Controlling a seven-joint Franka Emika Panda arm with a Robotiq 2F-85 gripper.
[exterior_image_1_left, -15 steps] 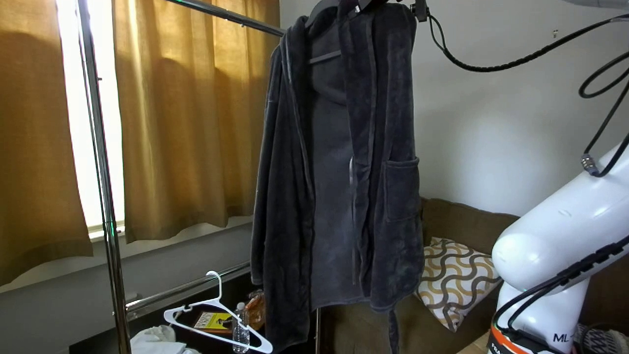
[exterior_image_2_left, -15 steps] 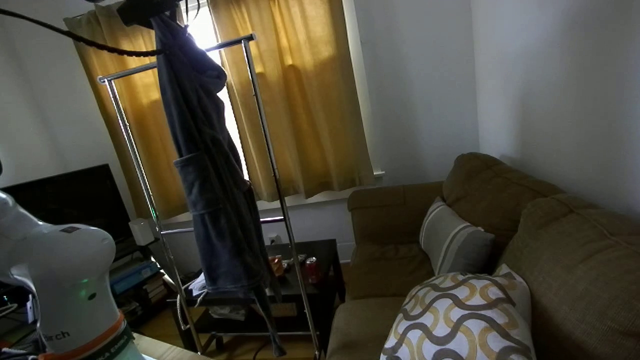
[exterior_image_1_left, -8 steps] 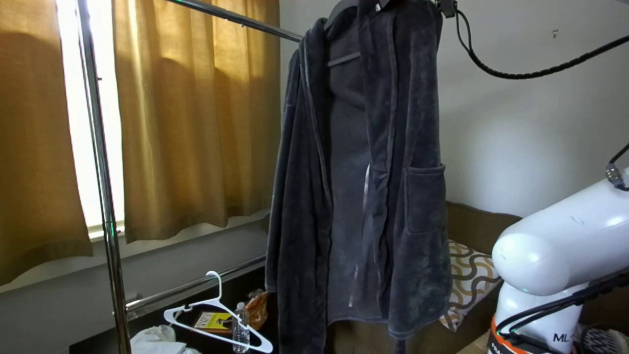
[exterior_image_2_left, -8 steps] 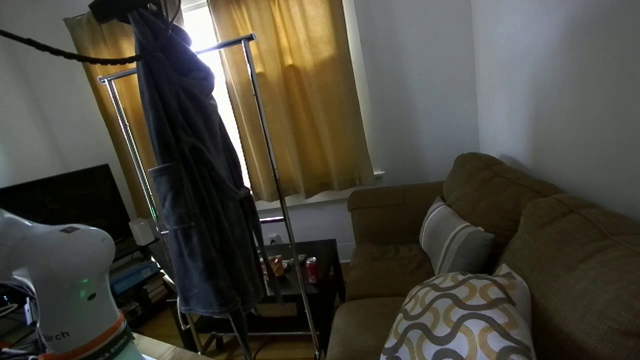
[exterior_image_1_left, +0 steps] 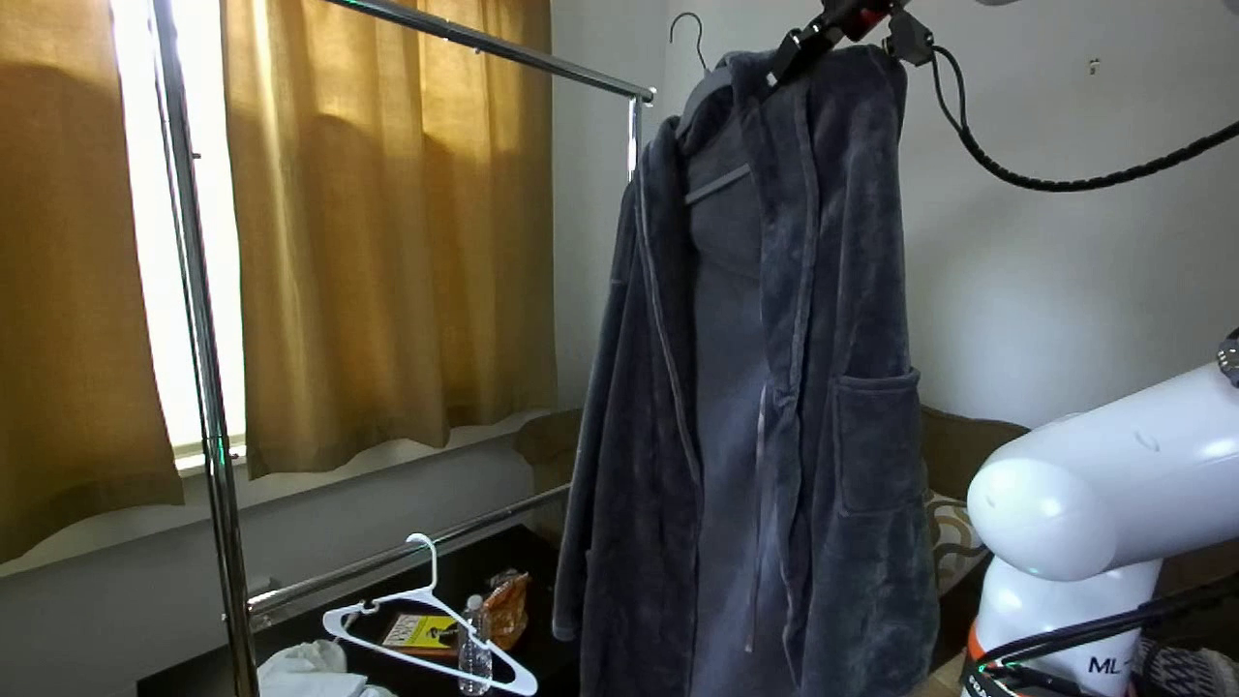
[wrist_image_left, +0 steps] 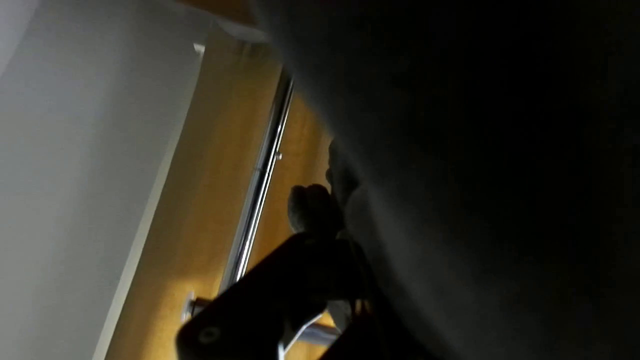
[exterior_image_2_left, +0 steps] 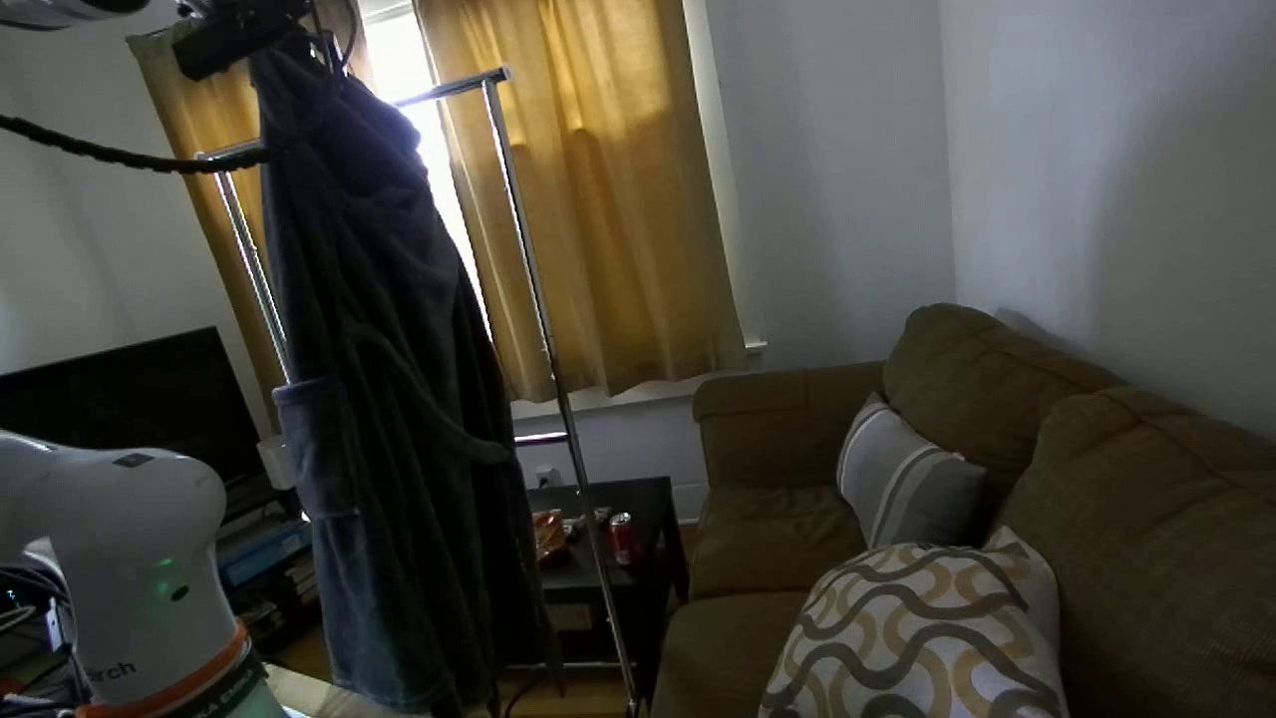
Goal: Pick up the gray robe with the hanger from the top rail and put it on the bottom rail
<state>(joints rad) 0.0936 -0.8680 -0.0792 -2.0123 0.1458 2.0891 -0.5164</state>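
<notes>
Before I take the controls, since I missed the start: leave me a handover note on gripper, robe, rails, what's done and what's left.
Gripper: closed on the gray robe near its collar.
Robe: held in the air with the hanger inside; its hook is free of the top rail.
A white hanger hangs on the bottom rail.
Done: robe off the top rail.
Left: lower it, hook it on the bottom rail, release.

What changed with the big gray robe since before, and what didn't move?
The gray robe moved lower and toward the robot's base, still held by the pincer; nothing was let go. In an exterior view, the hanger's hook came into sight, apart from the top rail, whose end got uncovered. The white hanger hanging on the bottom rail and the patterned cushion stayed put.
</notes>
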